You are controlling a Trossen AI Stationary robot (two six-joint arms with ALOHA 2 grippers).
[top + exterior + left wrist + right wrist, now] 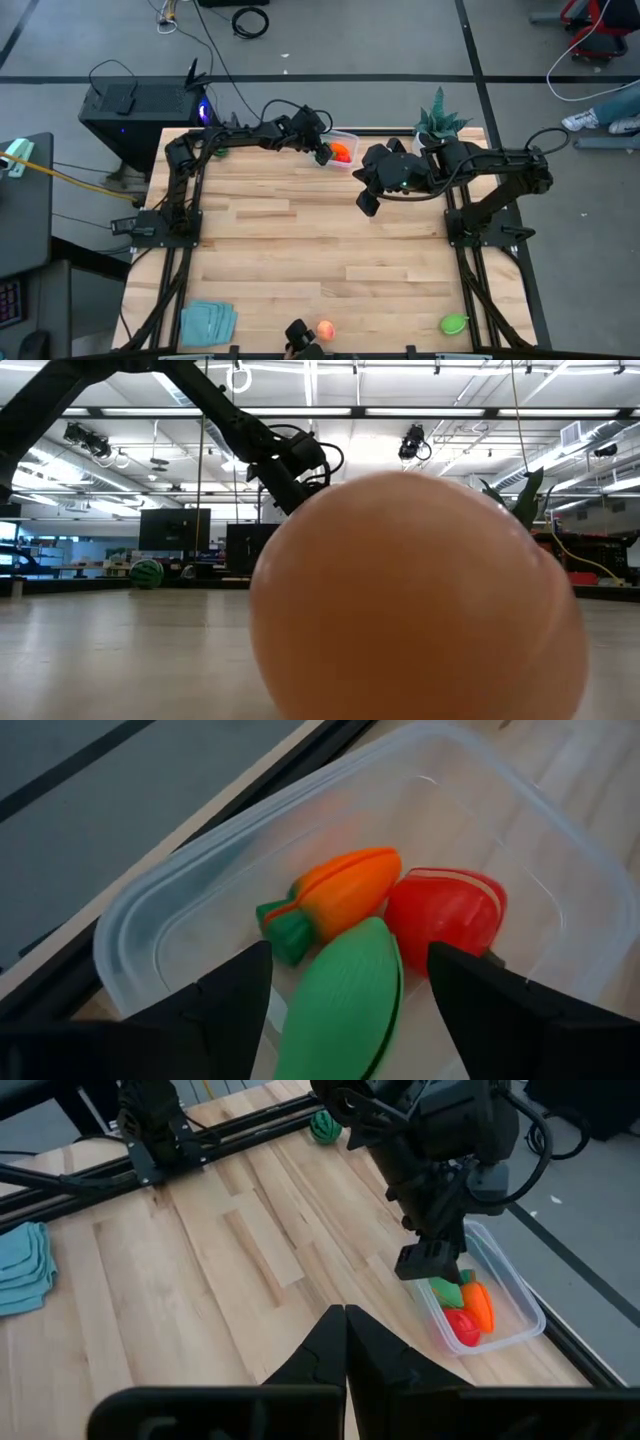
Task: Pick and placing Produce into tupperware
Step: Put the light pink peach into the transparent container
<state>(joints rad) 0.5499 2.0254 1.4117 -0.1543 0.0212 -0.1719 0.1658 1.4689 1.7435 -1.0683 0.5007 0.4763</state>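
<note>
The clear tupperware [350, 133] stands at the table's far edge. It holds an orange carrot [345, 890], a red piece [445, 910] and a green piece [345, 1000]. My left gripper [348, 955] hangs open just above the box [530, 1315], its fingers on either side of the green piece without touching it. My right gripper [345, 1312] is shut and holds nothing, hovering over the table [365, 205] to the right of the box. A peach-orange piece [325, 330] and a green piece [453, 323] rest on the table near its near edge; the peach [410, 600] fills the low view.
A spiky green plant [437, 120] stands at the far edge, right of the box. A teal folded cloth [207, 322] lies at the near left corner. A round green striped piece [322, 1125] sits near the far left corner. Bare wood spans the table's middle [300, 250].
</note>
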